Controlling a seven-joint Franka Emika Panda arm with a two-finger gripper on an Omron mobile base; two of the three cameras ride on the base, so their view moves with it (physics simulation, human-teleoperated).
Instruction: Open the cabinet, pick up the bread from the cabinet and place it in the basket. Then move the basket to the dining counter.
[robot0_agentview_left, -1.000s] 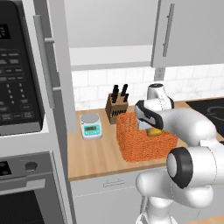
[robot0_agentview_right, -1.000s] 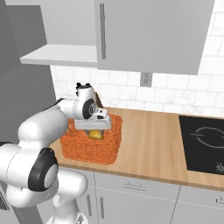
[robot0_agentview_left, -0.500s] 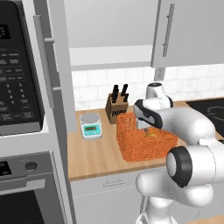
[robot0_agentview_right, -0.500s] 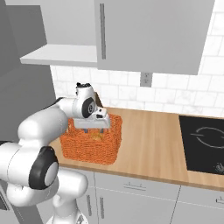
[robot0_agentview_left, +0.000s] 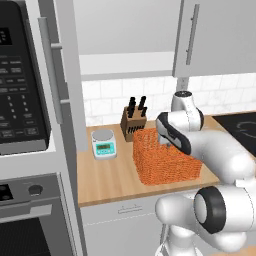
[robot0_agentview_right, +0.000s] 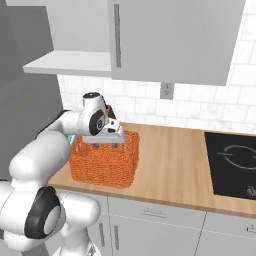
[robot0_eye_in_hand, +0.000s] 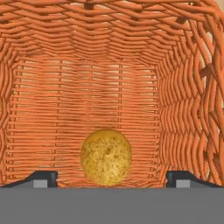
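The orange wicker basket (robot0_agentview_left: 165, 162) (robot0_agentview_right: 102, 162) stands on the wooden worktop. My gripper (robot0_agentview_left: 164, 144) (robot0_agentview_right: 106, 145) hangs just over its rim, pointing down into it. In the hand view the gripper (robot0_eye_in_hand: 111, 179) is open, with the dark fingertips (robot0_eye_in_hand: 43, 178) far apart. The round golden bread (robot0_eye_in_hand: 106, 156) lies loose on the basket floor (robot0_eye_in_hand: 109, 87) between them, touching neither tip. The cabinet (robot0_agentview_left: 125, 30) (robot0_agentview_right: 70, 30) above stands open, with its pale shelf (robot0_agentview_right: 70, 62) bare. The dining counter is out of view.
A knife block (robot0_agentview_left: 132, 122) and a small kitchen scale (robot0_agentview_left: 104, 144) stand behind and left of the basket. A black hob (robot0_agentview_right: 235, 165) lies to the right. A shut wall cabinet door (robot0_agentview_right: 170, 40) hangs overhead. A microwave (robot0_agentview_left: 20, 90) and oven column border the left.
The jaws have spread wider and let go of the bread, which now rests on the basket floor. The hand has risen slightly above the basket.
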